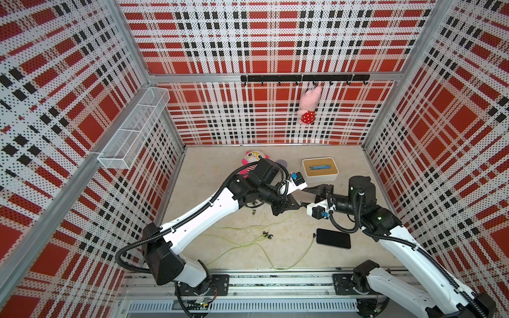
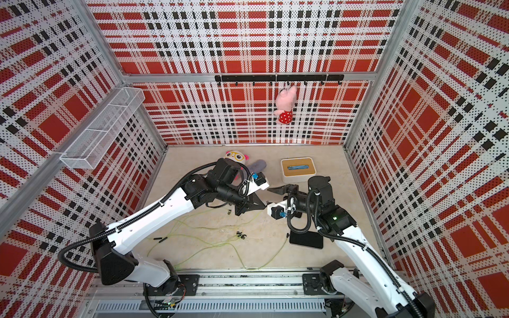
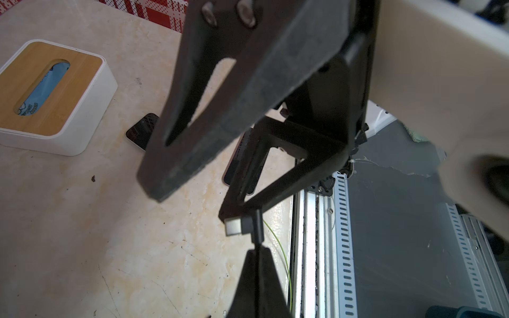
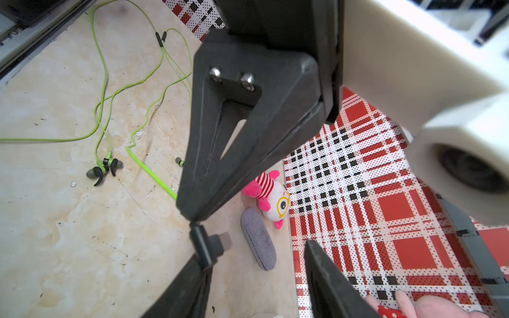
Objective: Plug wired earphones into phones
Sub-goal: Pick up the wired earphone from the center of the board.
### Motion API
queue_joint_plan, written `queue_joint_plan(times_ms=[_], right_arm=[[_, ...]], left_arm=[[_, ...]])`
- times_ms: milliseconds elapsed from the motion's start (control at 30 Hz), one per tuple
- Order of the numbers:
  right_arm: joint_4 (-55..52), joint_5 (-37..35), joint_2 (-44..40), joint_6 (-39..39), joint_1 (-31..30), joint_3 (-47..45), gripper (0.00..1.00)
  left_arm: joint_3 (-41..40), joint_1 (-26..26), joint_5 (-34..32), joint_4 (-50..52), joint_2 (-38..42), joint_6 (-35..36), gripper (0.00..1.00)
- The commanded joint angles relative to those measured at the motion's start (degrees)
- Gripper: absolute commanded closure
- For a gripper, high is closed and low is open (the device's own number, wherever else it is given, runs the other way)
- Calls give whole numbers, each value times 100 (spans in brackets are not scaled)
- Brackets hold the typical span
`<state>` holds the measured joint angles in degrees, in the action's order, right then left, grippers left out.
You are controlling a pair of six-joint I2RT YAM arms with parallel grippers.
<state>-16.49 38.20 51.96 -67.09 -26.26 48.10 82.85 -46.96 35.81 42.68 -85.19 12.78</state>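
Observation:
My left gripper (image 3: 257, 249) is shut on a small black plug (image 3: 249, 224) with a silver tip, held above the table; its green cable (image 3: 283, 258) trails down. My right gripper (image 4: 256, 272) faces it with its jaws apart, and the plug (image 4: 206, 243) rests against one of its fingers (image 4: 187, 286). In both top views the two grippers meet mid-table: left (image 1: 300, 204), right (image 1: 309, 195). One phone (image 1: 333, 238) lies flat near the right arm. Another phone (image 3: 143, 129) shows partly beside the tissue box. Earphones' cables (image 4: 102, 82) and earbuds (image 4: 104, 168) sprawl over the table.
A white tissue box (image 1: 320, 169) with a wooden lid stands at the back. A grey oval case (image 4: 257, 243) and a plush toy (image 4: 272, 194) lie by the back wall. A pink plush (image 1: 309, 104) hangs from a hook bar. A wire basket (image 1: 135, 129) is on the left wall.

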Motion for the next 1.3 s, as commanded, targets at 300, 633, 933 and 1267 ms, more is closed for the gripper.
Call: queue_joint_plan(times_ms=[300,633,933,1267], right_arm=[[-774,23,15,-531,-266,217,53],[-896,-91,142,-639,-361,235,82],[-1165,-444,5,808,-451,450,100],[-1975,-119,-72,2414,-452,570,100]], left_arm=[[-208,29,161,-255,121,-136,100],[-208,38,167,-269,116,-108,100],[-195,-203,-1579,-611,452,-132,66],[-1292,-716,-2587,-2266,1500,279,58]])
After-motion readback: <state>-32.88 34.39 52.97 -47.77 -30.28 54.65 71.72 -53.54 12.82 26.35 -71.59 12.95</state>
